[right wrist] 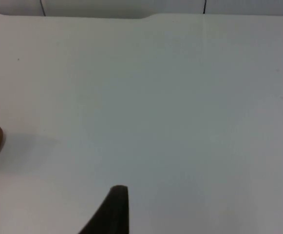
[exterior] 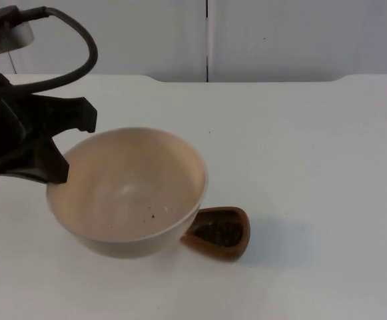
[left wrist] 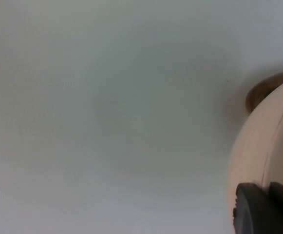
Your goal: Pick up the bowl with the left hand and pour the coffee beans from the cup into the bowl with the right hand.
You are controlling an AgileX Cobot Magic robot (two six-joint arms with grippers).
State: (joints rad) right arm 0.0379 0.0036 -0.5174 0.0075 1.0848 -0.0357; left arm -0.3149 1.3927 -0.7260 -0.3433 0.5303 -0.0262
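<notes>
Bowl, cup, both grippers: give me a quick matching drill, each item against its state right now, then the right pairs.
Items:
1. cream bowl
2. brown cup
3. left gripper
4. right gripper

States:
A. over bare white table, waiting
B. holds coffee beans, standing on the table
C. clamped on a rim
D. lifted, with a few specks inside

Pairs: 1-D, 2-B, 3-C, 4-A

Bowl (exterior: 130, 190): showing no readable text or mark.
Cup (exterior: 220, 232): carrying no label, brand or number.
Table (exterior: 300, 147): bearing no writing or signs.
Partition wall (exterior: 280, 37): displaying nothing legible.
</notes>
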